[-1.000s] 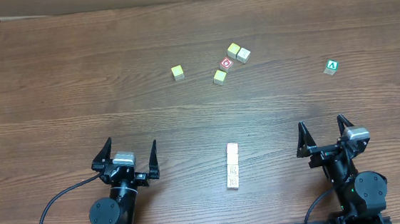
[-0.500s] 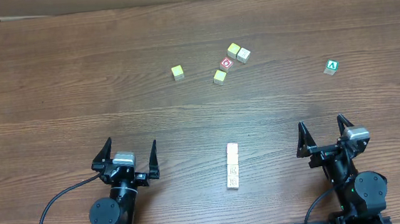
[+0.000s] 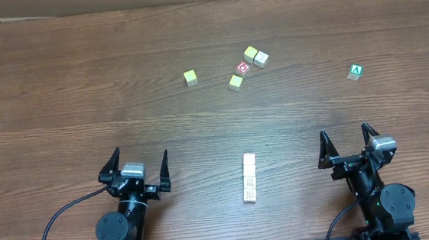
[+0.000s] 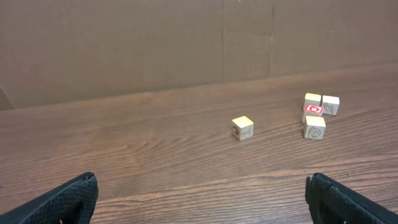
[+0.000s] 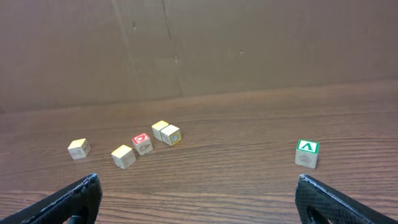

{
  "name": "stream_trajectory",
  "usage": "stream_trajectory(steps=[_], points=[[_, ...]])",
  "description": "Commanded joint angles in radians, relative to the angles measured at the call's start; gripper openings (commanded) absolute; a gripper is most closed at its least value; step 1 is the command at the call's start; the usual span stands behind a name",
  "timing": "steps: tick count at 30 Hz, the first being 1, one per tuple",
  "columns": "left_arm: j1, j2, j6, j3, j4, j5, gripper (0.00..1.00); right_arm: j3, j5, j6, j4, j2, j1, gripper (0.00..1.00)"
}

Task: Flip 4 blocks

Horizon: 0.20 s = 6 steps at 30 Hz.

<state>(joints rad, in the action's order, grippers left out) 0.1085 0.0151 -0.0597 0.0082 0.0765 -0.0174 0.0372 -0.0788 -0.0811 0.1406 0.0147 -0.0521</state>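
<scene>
Four loose blocks lie far out on the table: one yellow-topped block [image 3: 190, 77] alone at the left, another [image 3: 236, 81] nearer the middle, and a touching pair, yellow [image 3: 251, 53] and cream [image 3: 261, 59]. The left wrist view shows the lone block [image 4: 242, 128]; the right wrist view shows the pair [image 5: 165, 132]. A short row of cream blocks [image 3: 250, 178] lies end to end near the front, between the arms. My left gripper [image 3: 140, 160] and right gripper [image 3: 345, 136] both stand open and empty, well short of every block.
A red cube with a white ring [image 3: 243, 68] sits among the far blocks. A green "A" cube [image 3: 356, 71] stands alone at the far right, ahead of my right gripper. A brown cardboard wall [image 4: 186, 43] closes off the table's far edge.
</scene>
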Motion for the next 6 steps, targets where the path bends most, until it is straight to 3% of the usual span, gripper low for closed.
stream_trajectory(steps=[1,6], points=[[-0.012,-0.011,-0.015,-0.003,0.002,0.006,1.00,-0.004,-0.005,0.003,-0.009,-0.012,0.004,1.00],[-0.012,-0.011,-0.015,-0.003,0.002,0.006,0.99,-0.004,-0.005,0.003,-0.009,-0.012,0.004,1.00]])
